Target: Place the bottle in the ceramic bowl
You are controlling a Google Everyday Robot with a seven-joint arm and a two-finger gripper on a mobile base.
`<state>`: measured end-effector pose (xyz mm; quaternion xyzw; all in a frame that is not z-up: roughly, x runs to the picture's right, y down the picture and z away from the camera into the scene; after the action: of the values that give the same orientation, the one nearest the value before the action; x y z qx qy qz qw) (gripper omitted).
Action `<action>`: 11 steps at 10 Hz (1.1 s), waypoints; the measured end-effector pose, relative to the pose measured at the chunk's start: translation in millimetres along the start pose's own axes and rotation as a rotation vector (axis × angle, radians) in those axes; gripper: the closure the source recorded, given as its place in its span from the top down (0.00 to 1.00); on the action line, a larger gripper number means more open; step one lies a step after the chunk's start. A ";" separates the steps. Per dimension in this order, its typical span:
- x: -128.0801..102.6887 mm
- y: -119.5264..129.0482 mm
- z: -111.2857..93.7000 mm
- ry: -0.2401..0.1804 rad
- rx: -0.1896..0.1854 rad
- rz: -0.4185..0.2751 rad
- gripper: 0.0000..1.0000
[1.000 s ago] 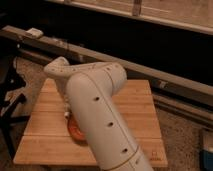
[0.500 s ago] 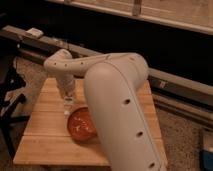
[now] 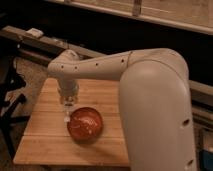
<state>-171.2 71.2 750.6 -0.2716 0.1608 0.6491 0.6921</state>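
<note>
Camera view: the gripper (image 3: 67,108) points straight down over the wooden table (image 3: 45,145), just beside the left rim of the ceramic bowl (image 3: 84,124). Jaw state cannot be determined. A small pale object, apparently the bottle (image 3: 67,119), shows directly below the gripper at the bowl's left edge. The white robot arm (image 3: 150,95) fills the right foreground.
</note>
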 end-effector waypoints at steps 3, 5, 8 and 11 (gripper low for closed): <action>16.5 -33.6 20.7 0.023 0.030 0.053 0.06; 25.2 -50.4 29.8 0.040 0.058 0.086 0.28; 34.1 -52.8 33.9 0.056 0.070 0.102 0.57; 40.3 -59.5 36.0 0.073 0.066 0.120 0.80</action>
<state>-113.0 124.4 766.2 -0.2619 0.2235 0.6733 0.6543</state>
